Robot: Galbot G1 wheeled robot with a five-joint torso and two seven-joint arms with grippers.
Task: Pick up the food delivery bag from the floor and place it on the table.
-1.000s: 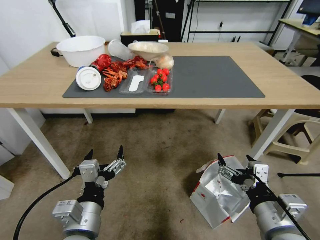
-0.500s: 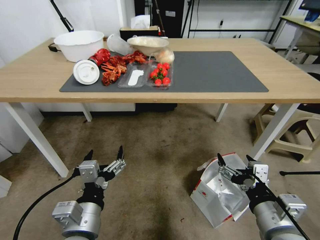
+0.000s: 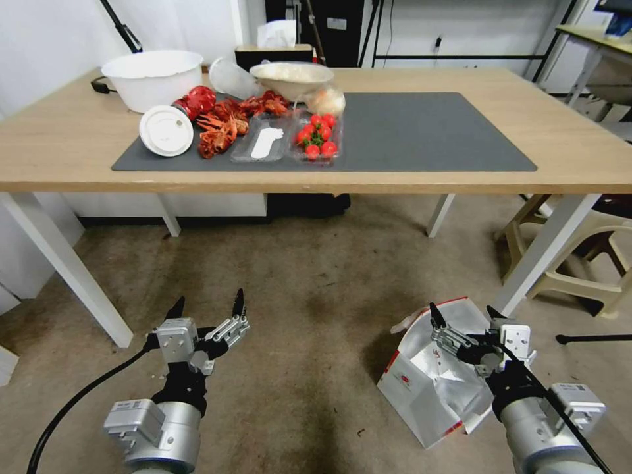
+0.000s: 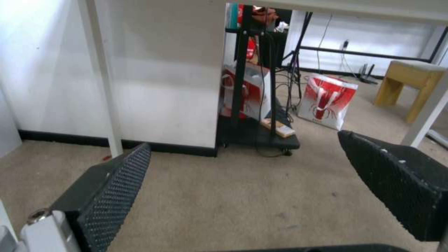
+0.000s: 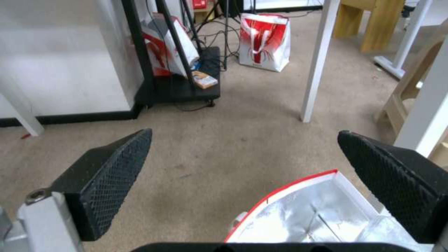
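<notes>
The food delivery bag (image 3: 428,388) stands open on the floor (image 3: 309,309), short of the table (image 3: 579,151). The right gripper (image 3: 464,315) hovers over its foil-lined mouth, jaws spread wide, apparently touching nothing. The left gripper (image 3: 207,304) hangs equally wide open above bare floor.

White wall (image 3: 52,33) at upper left of the head view, black metal rack (image 3: 461,33) along the top, beige plastic stool (image 3: 579,257) at right, pale-topped desk (image 3: 592,39) in the upper right corner
</notes>
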